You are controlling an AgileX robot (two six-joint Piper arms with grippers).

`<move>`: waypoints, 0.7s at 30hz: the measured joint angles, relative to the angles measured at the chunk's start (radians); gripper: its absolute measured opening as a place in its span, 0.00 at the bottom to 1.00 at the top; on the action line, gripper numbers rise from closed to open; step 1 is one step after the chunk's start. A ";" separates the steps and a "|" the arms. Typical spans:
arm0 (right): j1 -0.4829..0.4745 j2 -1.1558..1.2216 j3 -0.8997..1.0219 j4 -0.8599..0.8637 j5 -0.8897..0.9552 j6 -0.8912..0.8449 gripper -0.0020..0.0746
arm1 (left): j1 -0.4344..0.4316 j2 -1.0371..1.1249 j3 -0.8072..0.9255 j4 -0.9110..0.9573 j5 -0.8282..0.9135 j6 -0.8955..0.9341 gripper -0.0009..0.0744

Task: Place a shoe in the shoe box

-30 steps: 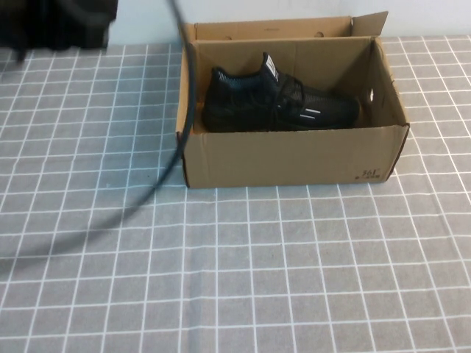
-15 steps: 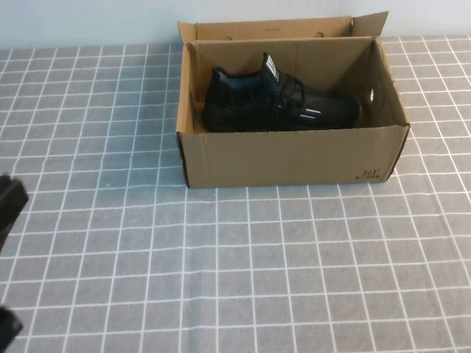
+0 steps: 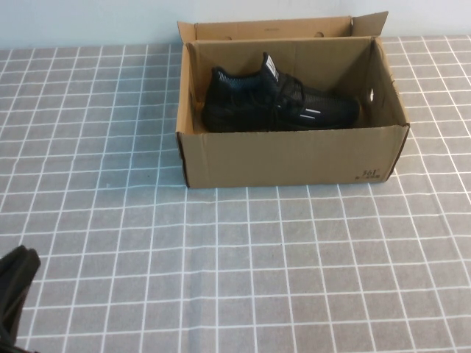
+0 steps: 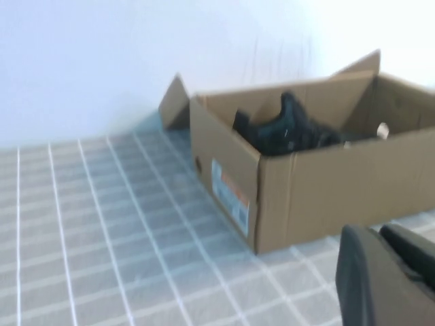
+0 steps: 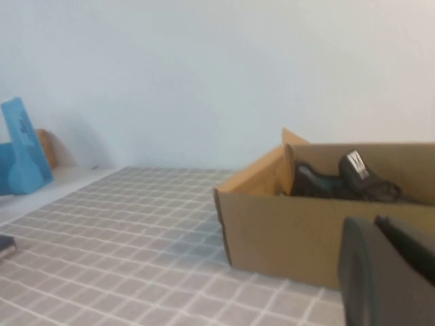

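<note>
The black knit shoe (image 3: 276, 103) lies on its sole inside the open brown shoe box (image 3: 294, 158) at the table's back middle, toe to the right, heel tab up. It shows over the box wall in the left wrist view (image 4: 289, 132) and the right wrist view (image 5: 340, 185). My left gripper (image 3: 15, 290) is at the near left table corner, far from the box (image 4: 326, 190); its fingers (image 4: 360, 272) lie together, empty. My right gripper (image 5: 375, 224) is out of the high view, apart from the box (image 5: 285, 231), with its fingers together and empty.
A grey cloth with a white grid (image 3: 243, 265) covers the table. The box's lid flap (image 3: 272, 29) stands open at the back against the pale wall. A blue object (image 5: 20, 156) stands far off to the side in the right wrist view.
My left arm and its cable have left the back left near the box and come down to the near left corner. The shoe and box have not moved.
</note>
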 joint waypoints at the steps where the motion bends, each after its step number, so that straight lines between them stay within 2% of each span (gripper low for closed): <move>1: 0.000 0.000 0.032 0.000 -0.022 -0.002 0.01 | 0.000 0.000 0.013 0.000 -0.006 0.000 0.01; 8: 0.000 0.002 0.137 0.000 -0.075 -0.002 0.01 | 0.000 0.000 0.110 -0.006 -0.079 0.000 0.01; 21: 0.000 0.002 0.137 0.000 0.054 -0.002 0.01 | 0.000 -0.001 0.253 -0.015 -0.214 0.002 0.01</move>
